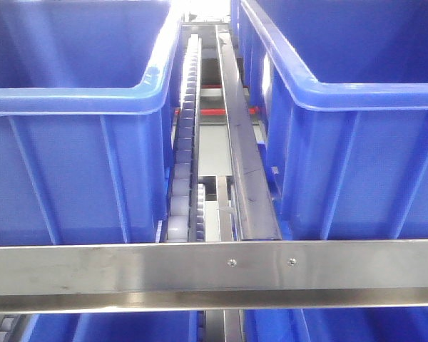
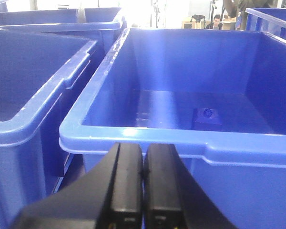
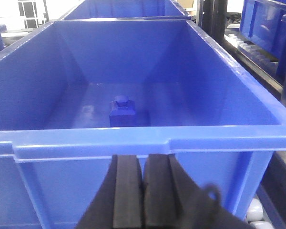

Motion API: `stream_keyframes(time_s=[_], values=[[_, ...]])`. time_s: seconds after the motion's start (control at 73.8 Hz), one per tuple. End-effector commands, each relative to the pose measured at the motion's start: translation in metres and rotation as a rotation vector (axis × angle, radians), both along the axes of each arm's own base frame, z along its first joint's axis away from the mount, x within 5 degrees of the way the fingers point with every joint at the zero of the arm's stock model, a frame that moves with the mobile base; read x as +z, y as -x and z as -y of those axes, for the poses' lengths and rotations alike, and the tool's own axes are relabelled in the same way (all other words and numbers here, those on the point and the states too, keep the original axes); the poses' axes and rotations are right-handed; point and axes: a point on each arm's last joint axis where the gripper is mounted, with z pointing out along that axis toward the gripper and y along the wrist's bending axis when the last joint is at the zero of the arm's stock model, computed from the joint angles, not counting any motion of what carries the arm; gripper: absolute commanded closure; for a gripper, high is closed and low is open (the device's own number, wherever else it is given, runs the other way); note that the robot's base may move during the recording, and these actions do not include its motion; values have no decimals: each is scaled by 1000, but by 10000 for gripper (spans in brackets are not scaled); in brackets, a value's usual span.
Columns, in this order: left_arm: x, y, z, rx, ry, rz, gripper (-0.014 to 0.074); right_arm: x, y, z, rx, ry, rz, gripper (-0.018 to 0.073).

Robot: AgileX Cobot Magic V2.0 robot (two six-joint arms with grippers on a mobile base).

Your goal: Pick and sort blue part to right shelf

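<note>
A small blue part with a round knob on top lies on the floor of a large open blue bin in the right wrist view. My right gripper is shut and empty, just in front of that bin's near rim. In the left wrist view a small blue part also lies inside a blue bin. My left gripper is shut and empty before its rim. The right shelf shows in the front view by its brushed-metal front rail. Neither gripper appears there.
Two big blue bins sit side by side behind the rail, with a white roller track and a metal divider between them. Another bin stands left of the left gripper. Rack rollers run along the right of the right wrist view.
</note>
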Motion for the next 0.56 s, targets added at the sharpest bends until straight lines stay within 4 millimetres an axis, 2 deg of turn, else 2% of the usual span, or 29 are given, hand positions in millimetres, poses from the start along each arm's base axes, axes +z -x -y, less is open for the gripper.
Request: stream_keyframes(time_s=[0.0,0.542], values=[[1,1,0,-6,16,89,463,16,4,0,-9,5,133,524],[1,1,0,-6,16,89,463,16,4,0,-9,5,133,524]])
